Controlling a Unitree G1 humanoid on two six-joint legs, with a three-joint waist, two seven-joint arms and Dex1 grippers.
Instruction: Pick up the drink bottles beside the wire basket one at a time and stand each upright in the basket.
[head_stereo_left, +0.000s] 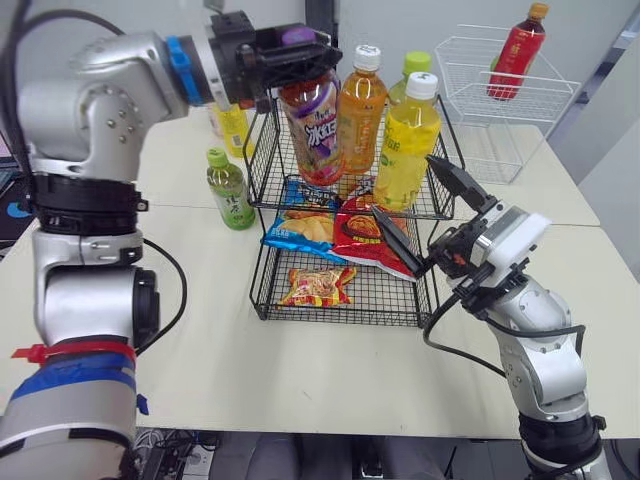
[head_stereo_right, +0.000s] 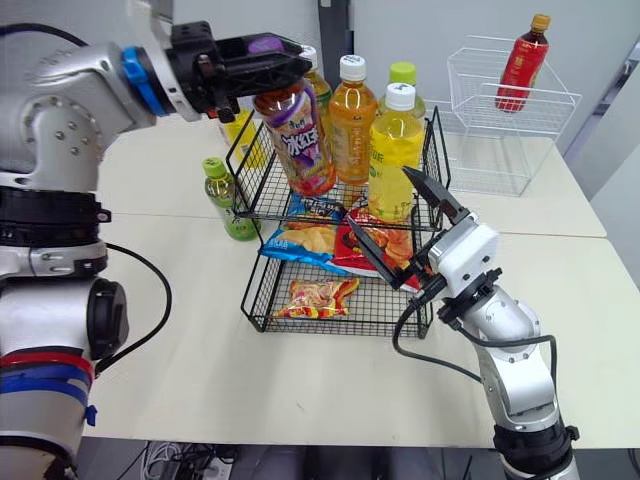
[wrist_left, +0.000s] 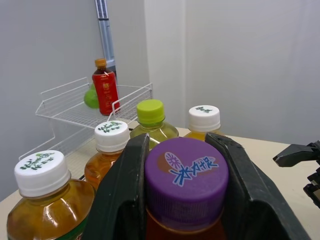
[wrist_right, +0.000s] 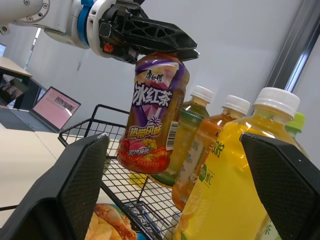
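Observation:
My left gripper (head_stereo_left: 295, 50) is shut on the purple cap (wrist_left: 186, 172) of a red-tea bottle (head_stereo_left: 313, 125). The bottle hangs slightly tilted inside the top tier of the black two-tier wire basket (head_stereo_left: 262, 160). I cannot tell whether its base touches the mesh. An orange bottle (head_stereo_left: 361, 110), a yellow bottle (head_stereo_left: 408, 140) and a green-capped bottle (head_stereo_left: 415, 65) stand upright in that tier. A small green bottle (head_stereo_left: 229, 190) stands on the table left of the basket, with a yellow bottle (head_stereo_left: 232, 125) behind it. My right gripper (head_stereo_left: 403, 183) is open and empty at the basket's front right corner.
Snack bags (head_stereo_left: 318, 285) lie in the basket's lower tier and stick out between the tiers (head_stereo_left: 365, 235). A white wire rack (head_stereo_left: 470, 120) at the back right holds a red bottle (head_stereo_left: 517, 50). The beige table (head_stereo_left: 300, 370) stretches in front of the basket.

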